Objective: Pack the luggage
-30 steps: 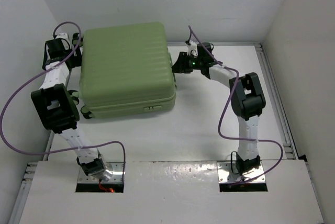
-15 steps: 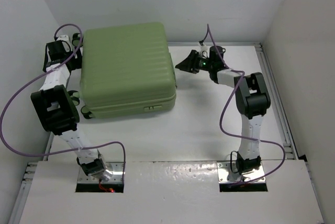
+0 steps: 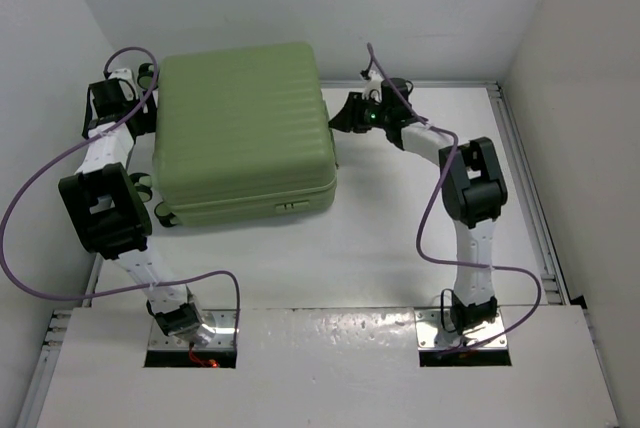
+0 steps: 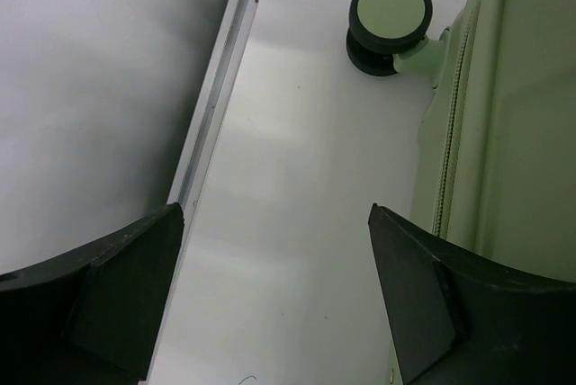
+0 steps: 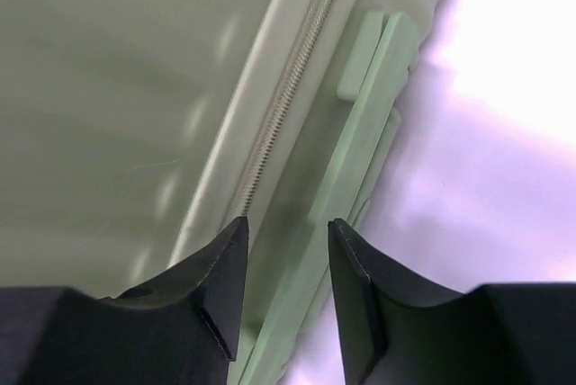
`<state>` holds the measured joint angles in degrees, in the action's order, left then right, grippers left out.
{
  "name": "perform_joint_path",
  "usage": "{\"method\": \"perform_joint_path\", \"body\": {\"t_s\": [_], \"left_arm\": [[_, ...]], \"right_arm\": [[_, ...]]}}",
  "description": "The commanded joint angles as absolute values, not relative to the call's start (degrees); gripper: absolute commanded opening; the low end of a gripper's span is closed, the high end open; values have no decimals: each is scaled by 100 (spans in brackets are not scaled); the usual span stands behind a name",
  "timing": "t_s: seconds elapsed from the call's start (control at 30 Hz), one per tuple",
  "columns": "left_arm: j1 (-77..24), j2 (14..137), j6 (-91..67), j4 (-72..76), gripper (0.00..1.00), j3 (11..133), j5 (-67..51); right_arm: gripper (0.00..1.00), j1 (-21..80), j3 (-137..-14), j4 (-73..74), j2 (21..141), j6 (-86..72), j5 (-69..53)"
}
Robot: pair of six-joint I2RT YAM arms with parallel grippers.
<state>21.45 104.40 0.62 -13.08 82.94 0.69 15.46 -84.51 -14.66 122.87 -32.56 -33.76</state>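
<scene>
White table (image 3: 380,248) runs from the near edge, where both arms are bolted, to the back wall. Purple cables (image 3: 20,208) loop from each base up to the wrists.

The left arm (image 3: 105,208) reaches up along the left edge of the table. Its left gripper (image 4: 279,295) hangs over bare table just beside the left side of the luggage (image 3: 243,133). The jaws stand wide apart with nothing between them, and the right-hand finger (image 4: 423,313) sits close against the green shell. One step further on, a black wheel (image 4: 390,12) with a pale hub sticks out from the case's corner. A metal rail (image 4: 220,70) runs along the table edge, next to the grey wall (image 4: 90,88).

The right arm (image 3: 470,198) bends forward and leftward. Its right gripper (image 5: 286,232) is right at the right side of the luggage, near its far corner. The jaws are a narrow gap apart; nothing shows between them but the shell and its green side handle. The left fingertip (image 5: 225,259) lines up with the zipper (image 5: 288,102), and a flat raised green bar (image 5: 369,88) lies just right of it.

The luggage lies flat and closed at the far left of the table, ribbed shell upward, between the two grippers.
</scene>
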Motion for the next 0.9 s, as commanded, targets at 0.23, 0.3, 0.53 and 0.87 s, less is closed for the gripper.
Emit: {"method": "perform_joint_path", "body": {"t_s": [0.23, 0.3, 0.53, 0.87], "left_arm": [[1767, 10055, 44, -1477, 90, 8147, -694], [1767, 10055, 44, -1477, 90, 8147, -694], [1767, 10055, 44, -1424, 90, 8095, -825], [1029, 10792, 149, -1477, 78, 8946, -1404]], "right_arm": [[41, 1942, -9430, -660, 13033, -2243, -2463], [39, 1995, -9596, -589, 13191, -2136, -2295], [0, 2030, -9486, -369, 13133, -1785, -2145], [0, 1881, -6286, -923, 10689, -1626, -1969]]}}
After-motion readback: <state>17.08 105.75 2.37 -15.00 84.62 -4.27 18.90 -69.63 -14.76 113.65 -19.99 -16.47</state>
